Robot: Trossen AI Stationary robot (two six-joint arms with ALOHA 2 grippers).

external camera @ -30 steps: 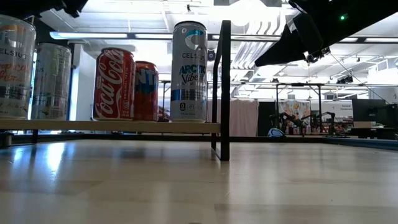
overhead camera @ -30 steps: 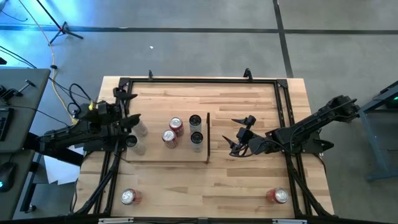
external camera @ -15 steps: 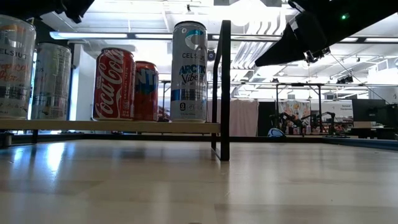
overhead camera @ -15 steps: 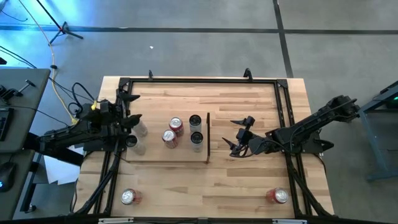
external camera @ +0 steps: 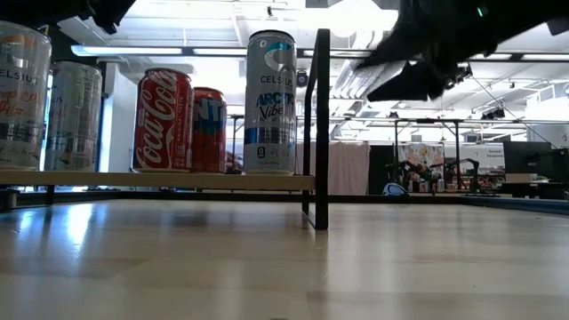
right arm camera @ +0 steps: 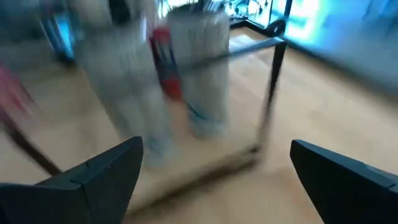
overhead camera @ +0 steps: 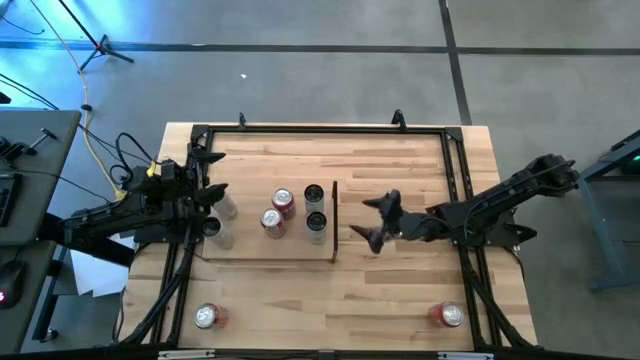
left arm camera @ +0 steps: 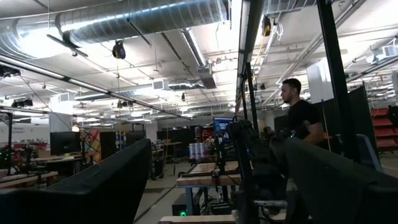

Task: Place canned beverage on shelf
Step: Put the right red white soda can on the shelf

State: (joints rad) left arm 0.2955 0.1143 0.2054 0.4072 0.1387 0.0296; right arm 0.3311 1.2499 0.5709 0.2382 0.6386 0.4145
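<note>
**Shelf stocked; both grippers hold nothing**

Your left gripper (overhead camera: 212, 200) sits at the shelf's left edge, beside two pale cans (overhead camera: 222, 208); its wrist view shows the fingers (left arm camera: 99, 186) spread wide. The shelf (overhead camera: 250, 245) lies left of the table's (overhead camera: 400, 290) centre, carrying two red cans (overhead camera: 277, 212) and two dark-topped cans (overhead camera: 315, 210) against its dark upright strip (overhead camera: 334, 220). Just right of that strip, your right gripper (overhead camera: 372, 218) hangs, fingers (right arm camera: 93, 177) wide apart. One can (overhead camera: 207, 317) stands near the table's front-left corner, another (overhead camera: 449, 316) near the front-right.
</note>
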